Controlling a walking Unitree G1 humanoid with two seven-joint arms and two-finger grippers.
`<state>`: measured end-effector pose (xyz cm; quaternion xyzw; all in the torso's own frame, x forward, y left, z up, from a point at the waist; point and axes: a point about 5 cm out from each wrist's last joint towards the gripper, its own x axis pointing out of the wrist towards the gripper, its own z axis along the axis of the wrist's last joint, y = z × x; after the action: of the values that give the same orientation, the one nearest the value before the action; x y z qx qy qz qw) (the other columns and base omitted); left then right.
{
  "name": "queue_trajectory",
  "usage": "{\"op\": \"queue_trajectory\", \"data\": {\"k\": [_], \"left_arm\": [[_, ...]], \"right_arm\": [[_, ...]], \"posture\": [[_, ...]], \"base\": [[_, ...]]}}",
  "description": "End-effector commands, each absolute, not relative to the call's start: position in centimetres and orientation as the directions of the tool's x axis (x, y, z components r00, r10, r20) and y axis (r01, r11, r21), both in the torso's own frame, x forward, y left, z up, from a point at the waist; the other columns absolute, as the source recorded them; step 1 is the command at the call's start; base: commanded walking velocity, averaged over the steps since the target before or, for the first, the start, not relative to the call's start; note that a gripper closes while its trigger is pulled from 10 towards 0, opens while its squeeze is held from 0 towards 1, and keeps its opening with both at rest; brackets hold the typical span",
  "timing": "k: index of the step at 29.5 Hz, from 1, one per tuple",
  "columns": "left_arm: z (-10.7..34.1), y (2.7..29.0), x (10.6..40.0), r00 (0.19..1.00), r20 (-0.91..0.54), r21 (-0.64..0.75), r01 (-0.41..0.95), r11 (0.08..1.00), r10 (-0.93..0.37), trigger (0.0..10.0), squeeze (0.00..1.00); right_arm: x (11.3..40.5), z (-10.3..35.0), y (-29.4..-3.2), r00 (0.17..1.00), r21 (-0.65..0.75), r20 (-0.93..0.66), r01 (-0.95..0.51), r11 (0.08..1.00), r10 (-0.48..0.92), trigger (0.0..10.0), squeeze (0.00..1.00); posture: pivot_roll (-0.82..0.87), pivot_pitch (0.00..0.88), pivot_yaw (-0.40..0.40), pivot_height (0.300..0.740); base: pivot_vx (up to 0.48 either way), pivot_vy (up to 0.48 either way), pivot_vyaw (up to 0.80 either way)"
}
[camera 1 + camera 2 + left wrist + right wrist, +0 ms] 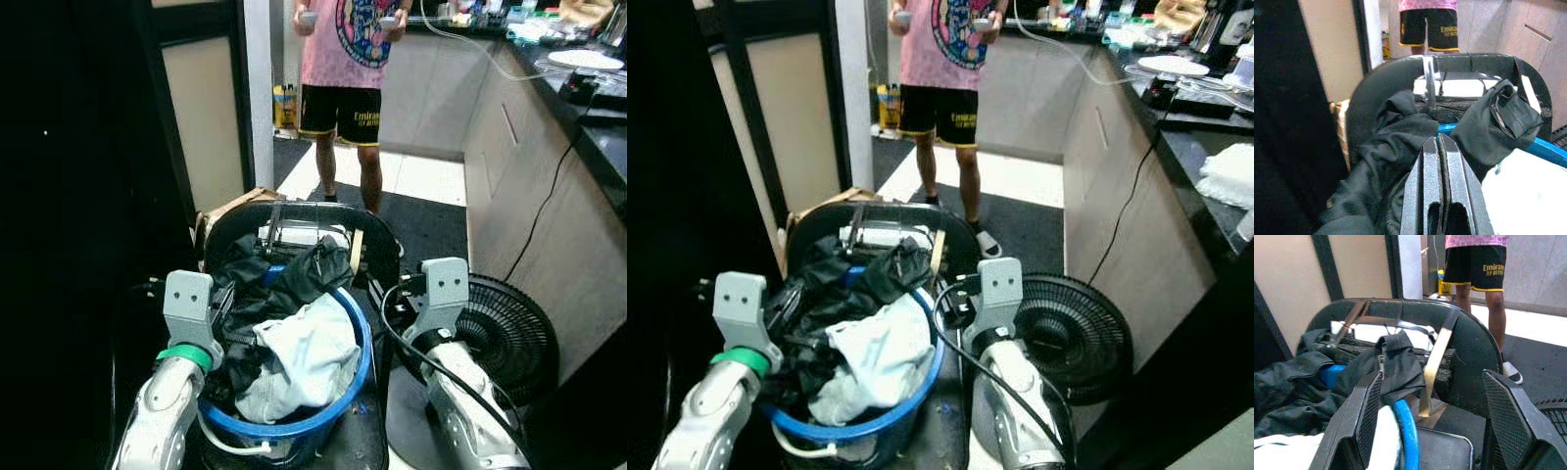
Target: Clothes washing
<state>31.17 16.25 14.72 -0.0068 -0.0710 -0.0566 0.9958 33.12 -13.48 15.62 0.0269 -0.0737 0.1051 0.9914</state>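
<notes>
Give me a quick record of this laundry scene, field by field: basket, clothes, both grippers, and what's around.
basket: blue basket sitting on a black chair, heaped with laundry
clothes: dark garments on the far and left side, a white garment on top nearer the robot
left gripper: fingers shut, over the dark garments
right gripper: fingers open, beside the basket's right rim
surroundings: black fan on the floor to the right, counter further right, a person standing ahead

Left gripper [1442,147] fingers pressed together, right gripper [1437,396] fingers spread wide, both arms raised forward
</notes>
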Motion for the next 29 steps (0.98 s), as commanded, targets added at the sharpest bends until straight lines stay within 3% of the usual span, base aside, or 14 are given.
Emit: {"op": "queue_trajectory", "data": {"k": [1,10,11,19,24,26,29], "left_arm": [[14.5,16.6,31.2,0.986,0.126,0.005,0.108,0.994,-0.108,10.0,0.00],[14.7,17.2,31.6,0.987,0.122,0.036,0.100,0.994,-0.103,10.0,0.00],[14.7,17.4,31.6,0.988,0.120,0.042,0.092,0.995,-0.097,10.0,0.00],[14.9,17.9,31.8,0.990,0.117,0.061,0.076,0.995,-0.083,10.0,0.00],[15.3,18.7,31.9,0.991,0.106,0.098,0.066,0.993,-0.076,10.0,0.00],[15.6,19.0,31.6,0.991,0.101,0.115,0.070,0.991,-0.082,10.0,0.00],[15.8,19.2,31.4,0.992,0.098,0.120,0.073,0.990,-0.085,10.0,0.00]], "right_arm": [[33.5,15.0,-13.4,0.975,0.068,0.109,-0.203,0.977,0.195,10.0,0.00],[35.3,14.6,-12.0,0.960,0.038,0.045,-0.277,0.960,0.275,10.0,0.00],[35.5,14.8,-11.4,0.949,0.059,0.042,-0.314,0.948,0.312,10.0,0.98],[36.4,15.1,-10.1,0.933,0.167,0.038,-0.360,0.918,0.358,10.0,1.00],[37.5,15.9,-7.7,0.904,0.206,0.023,-0.421,0.883,0.426,10.0,1.00],[37.4,16.4,-5.8,0.851,0.214,0.023,-0.517,0.829,0.525,10.0,1.00],[37.2,16.6,-5.0,0.824,0.216,0.028,-0.558,0.802,0.566,10.0,1.00]], "posture": [[-0.01,0.023,0.055,0.740],[0.00,0.035,0.062,0.740],[0.00,0.038,0.062,0.740],[0.01,0.065,0.063,0.740],[0.02,0.121,0.071,0.740],[0.03,0.170,0.077,0.740],[0.03,0.194,0.079,0.740]], "base": [[0.000,0.000,0.00],[0.000,0.000,0.00],[0.000,0.000,0.00],[0.000,0.000,0.00],[0.000,0.000,0.00],[0.000,0.000,0.00],[0.000,0.000,0.00]]}}
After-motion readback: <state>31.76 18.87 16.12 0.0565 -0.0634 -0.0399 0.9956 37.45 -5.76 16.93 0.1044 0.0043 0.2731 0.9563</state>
